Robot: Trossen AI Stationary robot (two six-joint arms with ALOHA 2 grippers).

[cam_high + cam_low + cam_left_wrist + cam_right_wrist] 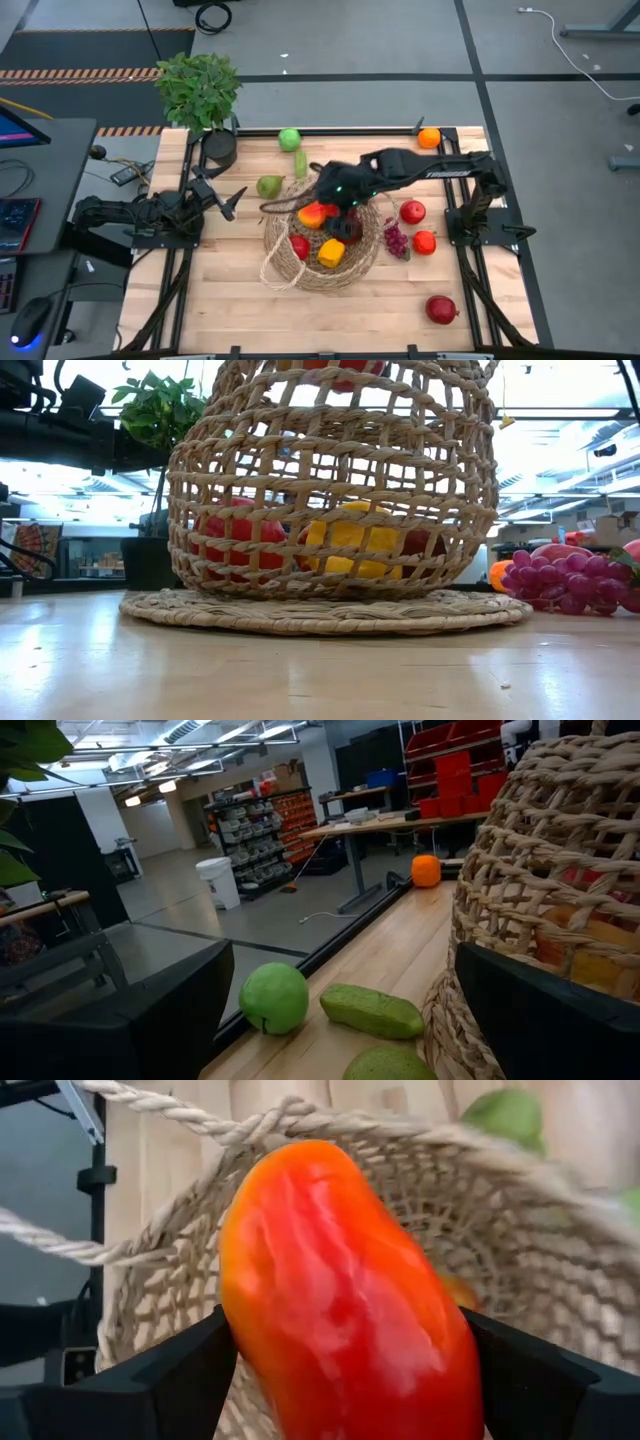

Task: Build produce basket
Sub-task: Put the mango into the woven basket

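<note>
Basket (322, 243) sits mid-worktop, several pieces already in it. My left gripper (228, 201) waits by the left edge, fingers spread, empty. My right gripper (330, 207) hangs over the basket's rim, clamped on a red-orange mango (345, 1295). Next, I judge: lower, release. Light wood worktop; open workshop behind, shelving, grey floor.

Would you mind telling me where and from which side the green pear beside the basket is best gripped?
Judging from the high view, grip the green pear from above across its wider body. It lies on its side on the table, close to the basket rim, so fingers fit best across its free sides.
</note>
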